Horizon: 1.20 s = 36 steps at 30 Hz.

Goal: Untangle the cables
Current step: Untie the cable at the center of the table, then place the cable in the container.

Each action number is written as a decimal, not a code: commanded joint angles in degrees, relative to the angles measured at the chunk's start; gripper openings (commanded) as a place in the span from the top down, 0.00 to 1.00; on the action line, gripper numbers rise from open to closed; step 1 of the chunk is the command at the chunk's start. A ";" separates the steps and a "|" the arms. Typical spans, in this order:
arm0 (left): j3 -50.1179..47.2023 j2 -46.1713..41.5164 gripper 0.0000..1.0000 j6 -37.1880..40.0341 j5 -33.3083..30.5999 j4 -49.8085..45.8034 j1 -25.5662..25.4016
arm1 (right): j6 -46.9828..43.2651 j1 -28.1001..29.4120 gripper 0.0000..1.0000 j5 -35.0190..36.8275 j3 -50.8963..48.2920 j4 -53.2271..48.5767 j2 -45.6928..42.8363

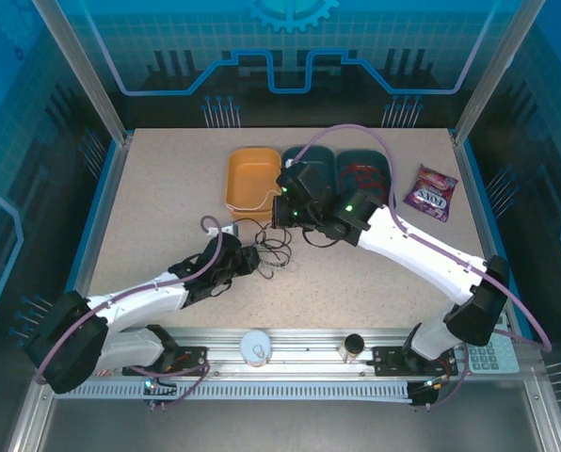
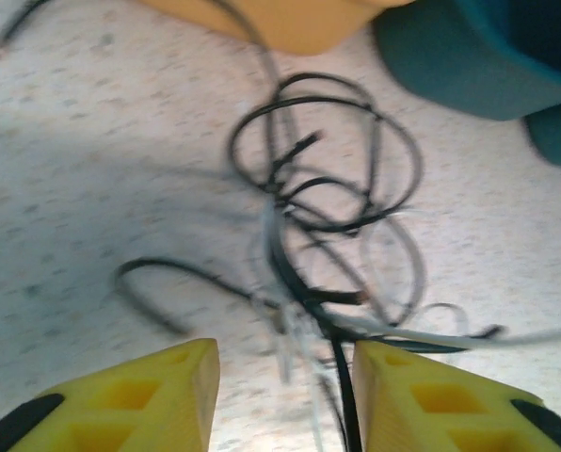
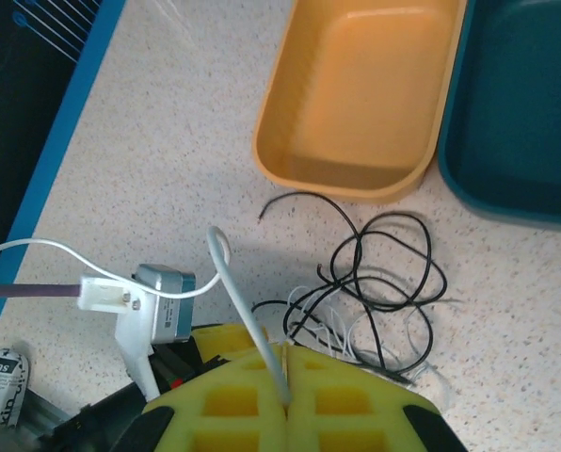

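On speckled table (image 1: 158, 217), cables (image 1: 273, 243) tangled; blue panels (image 1: 26, 141) around, perhaps translucent.

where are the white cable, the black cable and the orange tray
white cable (image 3: 235, 290), right wrist view, curved stretch below its looped end
black cable (image 2: 345, 391), left wrist view, straight strand near the bottom edge
orange tray (image 3: 365, 85), right wrist view, bare floor
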 commanded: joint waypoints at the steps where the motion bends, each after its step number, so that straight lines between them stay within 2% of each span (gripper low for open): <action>1: -2.14 -2.33 0.60 -3.09 1.04 -2.09 1.63 | -3.53 0.15 1.00 2.92 3.83 -3.35 -2.56; 8: -3.36 -2.58 0.57 -3.84 2.87 -2.20 5.37 | -11.05 -0.13 1.00 3.84 16.63 -9.76 -0.21; 11: -3.70 -2.11 0.57 -4.43 3.53 -1.86 6.17 | -14.09 -0.22 1.00 4.08 23.85 -12.79 1.70; 20: -4.13 -1.91 0.55 -4.91 4.68 -1.57 7.03 | -20.06 -0.72 1.00 5.34 37.12 -15.82 6.20; 27: -2.90 -5.68 0.35 -3.19 7.30 -2.77 7.63 | -19.08 -7.25 1.00 3.27 38.14 -16.62 10.72; 31: -1.01 -9.42 0.21 -1.08 7.52 -6.24 7.71 | -18.27 -12.56 1.00 2.08 38.40 -17.05 14.96; 35: 0.31 -13.27 0.01 0.25 7.35 -9.79 7.73 | -17.20 -17.05 1.00 1.85 38.09 -17.86 19.74; 36: 0.61 -14.17 0.01 0.36 7.09 -10.75 7.71 | -16.72 -18.16 1.00 2.08 37.89 -18.05 21.07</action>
